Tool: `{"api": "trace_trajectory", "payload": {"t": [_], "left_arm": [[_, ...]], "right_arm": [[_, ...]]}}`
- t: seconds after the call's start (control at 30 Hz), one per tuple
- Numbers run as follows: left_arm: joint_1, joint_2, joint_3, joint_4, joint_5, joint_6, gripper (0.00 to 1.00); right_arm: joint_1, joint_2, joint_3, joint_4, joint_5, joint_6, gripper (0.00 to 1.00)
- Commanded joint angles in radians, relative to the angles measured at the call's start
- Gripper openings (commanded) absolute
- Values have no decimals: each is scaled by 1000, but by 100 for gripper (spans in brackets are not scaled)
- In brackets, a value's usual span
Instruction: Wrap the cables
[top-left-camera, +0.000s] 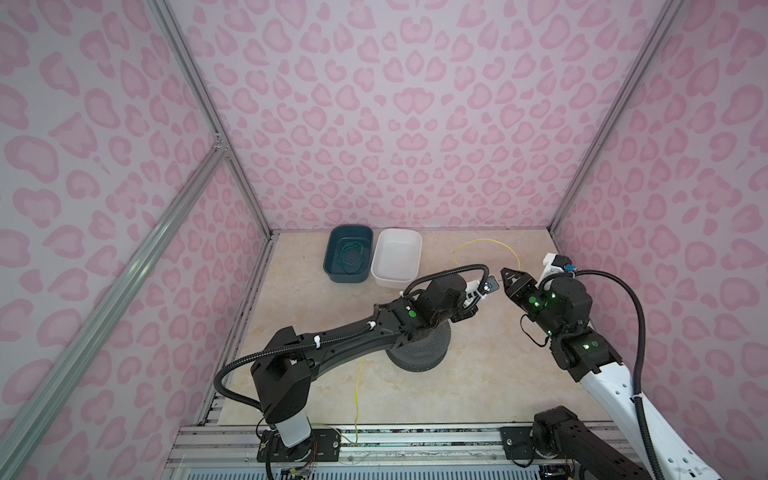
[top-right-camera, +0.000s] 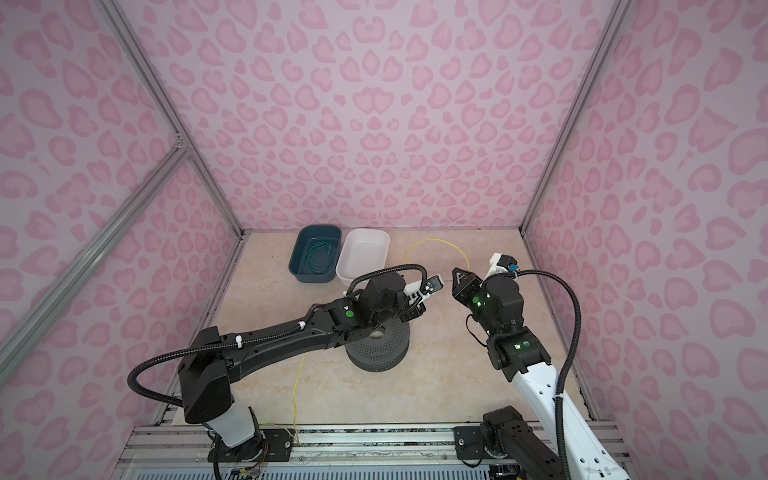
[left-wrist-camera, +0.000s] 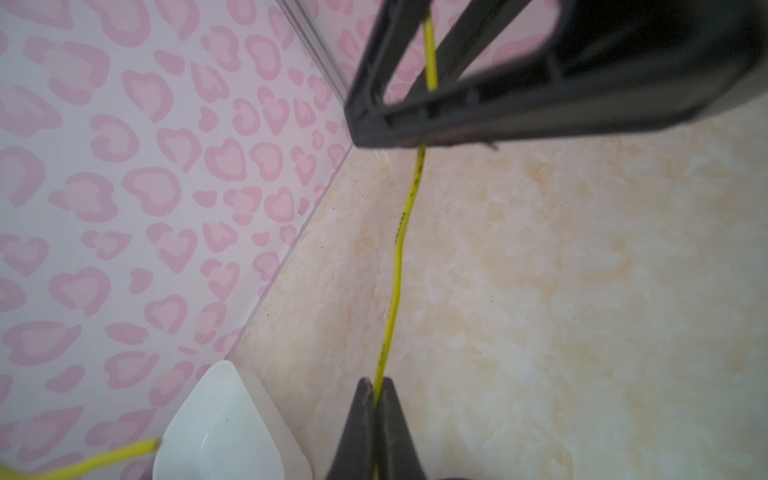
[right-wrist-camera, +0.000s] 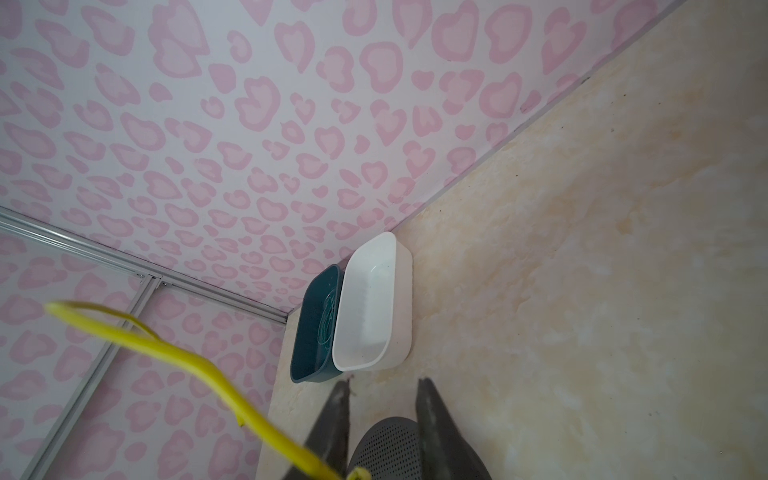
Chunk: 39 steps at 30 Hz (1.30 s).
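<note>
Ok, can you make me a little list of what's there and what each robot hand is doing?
Left fingers: shut on the yellow wire
Right fingers: open, gripping nothing
Blue tub: green cable coiled inside
White tub: empty, right beside the blue tub
Grey holey disc: on the table, under the left arm

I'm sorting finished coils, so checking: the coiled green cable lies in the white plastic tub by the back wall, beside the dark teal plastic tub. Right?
Not quite. The coiled green cable lies in the dark teal plastic tub, not the white plastic tub beside it; both tubs stand by the back wall. Both top views show this.
</note>
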<state>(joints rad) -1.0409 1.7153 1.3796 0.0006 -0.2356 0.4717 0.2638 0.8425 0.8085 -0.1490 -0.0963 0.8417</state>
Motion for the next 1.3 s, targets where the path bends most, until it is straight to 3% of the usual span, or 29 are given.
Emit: {"api": "trace_trajectory", "payload": {"t": [0.0,0.2,0.5,0.63,0.77,1.1,1.27], "left_arm": [[7,-10,-14,-32,-69,55,4],[16,-35,-69,-110,-108,128,4],[-2,-61,-131,-172,-205,192,4],[-5,-76,-141,-201,-203,191,4],[-8,-88,-149,-208,-187,189,4],[-8,-73,-139,-232,-183,185,4],[-12,-74,-130,-242,-185,182,4]], "right_arm": [[-14,9,74,-100,-16,-150,40],[-1,118,358,-437,-109,-455,40],[277,513,887,-813,202,-839,48],[328,652,1040,-925,235,-964,53],[346,706,1080,-959,239,-1022,55],[375,641,953,-949,125,-1098,58],[381,671,931,-919,180,-1103,57]]}}
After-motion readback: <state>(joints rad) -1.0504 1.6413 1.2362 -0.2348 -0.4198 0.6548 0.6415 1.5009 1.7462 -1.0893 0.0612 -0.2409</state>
